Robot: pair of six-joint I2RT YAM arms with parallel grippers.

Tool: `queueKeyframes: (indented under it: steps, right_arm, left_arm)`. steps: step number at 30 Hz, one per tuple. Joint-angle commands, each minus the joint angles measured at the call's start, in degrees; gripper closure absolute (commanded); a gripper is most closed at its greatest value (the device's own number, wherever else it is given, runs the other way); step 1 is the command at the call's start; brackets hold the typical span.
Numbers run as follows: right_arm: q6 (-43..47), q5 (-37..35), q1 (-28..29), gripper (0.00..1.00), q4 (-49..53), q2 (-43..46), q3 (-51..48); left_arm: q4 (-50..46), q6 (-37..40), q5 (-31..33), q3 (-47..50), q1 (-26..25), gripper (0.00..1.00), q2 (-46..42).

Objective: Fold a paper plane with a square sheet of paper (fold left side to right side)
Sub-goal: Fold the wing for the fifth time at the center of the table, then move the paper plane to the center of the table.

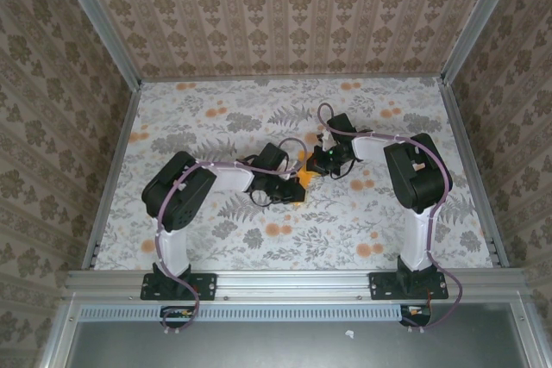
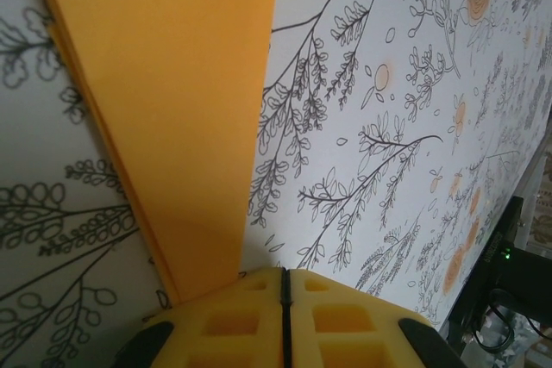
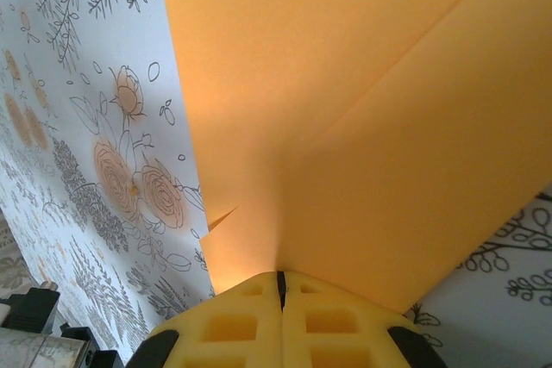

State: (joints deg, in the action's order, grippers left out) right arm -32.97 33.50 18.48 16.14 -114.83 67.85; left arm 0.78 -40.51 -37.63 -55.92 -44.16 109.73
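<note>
With the right gripper (image 3: 280,278) clamped on the square sheet of paper (image 3: 259,109), mid-frame in the top view, and the left gripper (image 2: 285,277) closed at its edge, align edges before you crease.

Entry: square sheet of paper (image 1: 301,159). We find it largely hidden under the left gripper (image 1: 299,185) and right gripper (image 1: 316,164); wrist views crop its edges.

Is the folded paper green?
No, the folded paper is plain bright orange, lying on the flowered cloth.
</note>
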Motion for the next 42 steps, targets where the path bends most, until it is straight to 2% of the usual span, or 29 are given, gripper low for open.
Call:
queueKeyframes:
  steps: [1, 16, 21, 28, 31, 33, 37, 42]
  right_arm:
    - [0.8, -6.8, -0.8, 1.0, 7.1, -3.0, -0.8]
    - [0.9, -5.9, -0.9, 1.0, 5.5, -2.3, -1.1]
    - [0.4, -4.3, -0.9, 0.99, 1.6, 1.5, 0.0]
    - [3.0, -12.5, -0.8, 0.71, 5.6, 12.7, 2.3]
    - [3.6, -19.7, 0.4, 0.57, 10.0, 17.7, 1.2]
    - [3.3, -25.7, 2.0, 0.51, 14.1, 20.0, 0.8]
    - [-0.1, -31.2, 7.4, 0.37, 18.0, 21.0, -0.8]
    - [-4.1, -36.4, 14.6, 0.27, 18.2, 16.7, 1.5]
  left_arm:
    - [-4.2, -1.2, 0.4, 3.1, 0.0, 0.91, -1.2]
    - [-2.2, -3.7, 0.4, 9.7, -0.1, 0.94, -7.9]
    - [-1.7, -1.9, 1.6, 9.7, 2.7, 0.9, -14.9]
    - [-2.0, 0.6, 9.0, 10.2, 9.5, 0.71, -27.0]
    - [-2.9, 1.2, 15.6, 10.3, 12.1, 0.58, -30.5]
    - [-3.4, 1.1, 20.0, 10.2, 13.6, 0.55, -32.2]
    - [-4.3, 0.3, 27.3, 9.8, 15.1, 0.45, -34.3]
    - [-5.1, 1.1, 28.8, 10.0, 15.6, 0.42, -35.1]
